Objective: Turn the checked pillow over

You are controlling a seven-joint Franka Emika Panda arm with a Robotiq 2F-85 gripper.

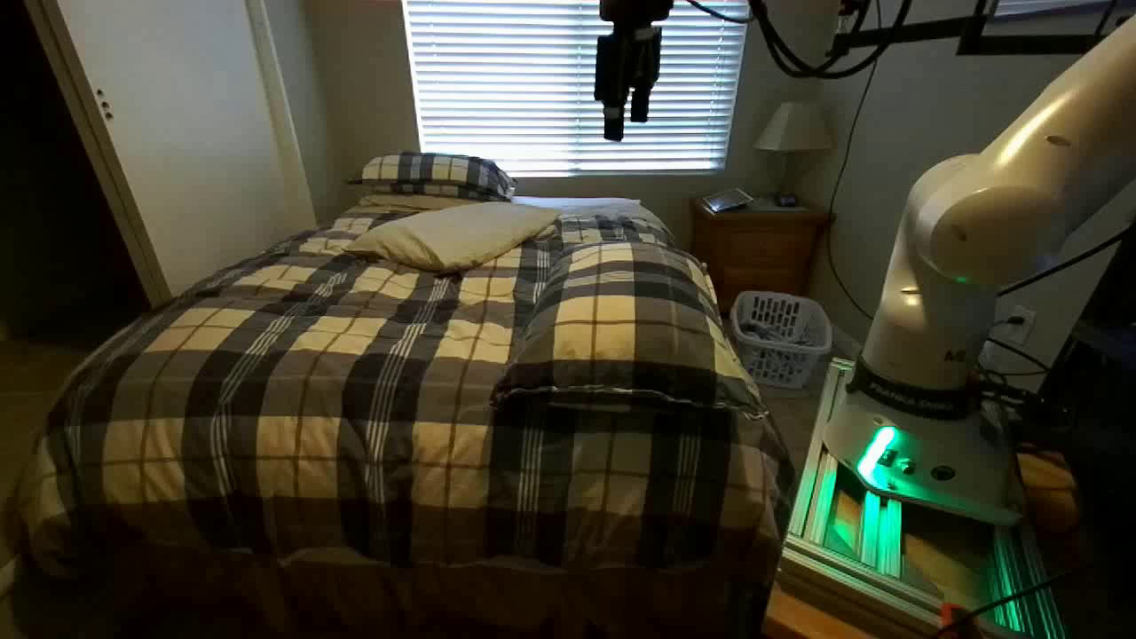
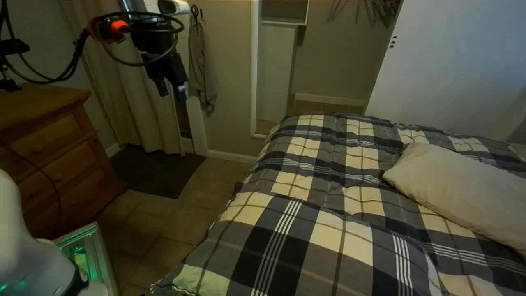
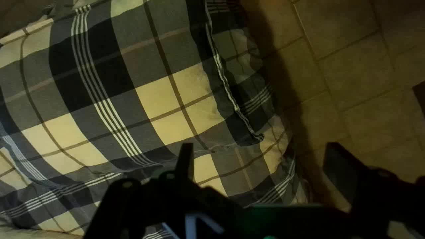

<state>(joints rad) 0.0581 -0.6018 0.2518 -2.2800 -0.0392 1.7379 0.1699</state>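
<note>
- Checked pillow (image 1: 635, 324): rests on the matching plaid bedspread (image 1: 311, 355), at its 3 o'clock edge in an exterior view; a plain pillow (image 1: 453, 235) lies near, toward 10 o'clock.
- Jaws: parted widely and empty; in the wrist view the fingertips (image 3: 186, 162) stand either side of a broad gap.
- Relation: the checked pillow (image 1: 635, 324) lies at 6 o'clock from the raised jaws, well apart, in an exterior view.
- Checked pillow (image 2: 312, 250): between 4 and 5 o'clock of the jaws, in an exterior view.
- Wrist view: the checked pillow (image 3: 126, 93) spreads toward 10 o'clock.
</note>
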